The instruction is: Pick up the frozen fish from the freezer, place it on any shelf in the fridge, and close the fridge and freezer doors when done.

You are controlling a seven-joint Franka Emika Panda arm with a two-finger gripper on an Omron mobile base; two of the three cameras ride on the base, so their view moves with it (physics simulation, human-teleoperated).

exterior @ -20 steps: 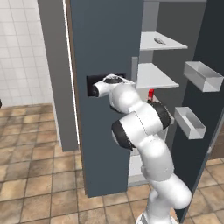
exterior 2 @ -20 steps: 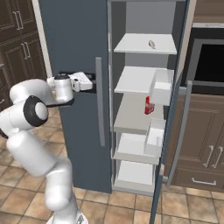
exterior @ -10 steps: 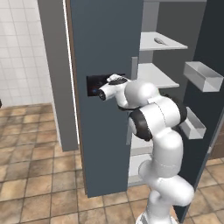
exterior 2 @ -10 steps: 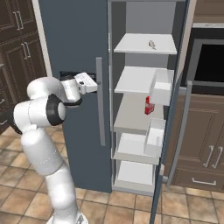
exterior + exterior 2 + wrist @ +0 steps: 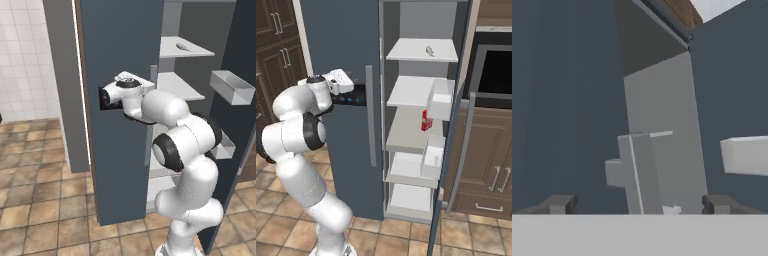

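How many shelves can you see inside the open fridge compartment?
5, stacked: top shelf holding the frozen fish, second, third, fourth, bottom. Door bins may hide parts.

We see flat, even rendered light in all three views, with no visible lamp and no glare. In both base views the freezer door (image 5: 120, 100) reads as a uniform matte blue-grey, while the pale shelf (image 5: 423, 50) at the top of the open compartment is the brightest surface; the compartment walls beside it fall to mid-grey. The arm (image 5: 185, 150) shows soft shading and faint highlights on its rounded white shells. Shadows on the tiled floor (image 5: 40, 200) are weak. Edges look slightly soft and jagged, as at low resolution. The hand view is dimmer and blurrier, its grey surfaces smeared, with coarse blocky edges. We notice no bending at the corners.
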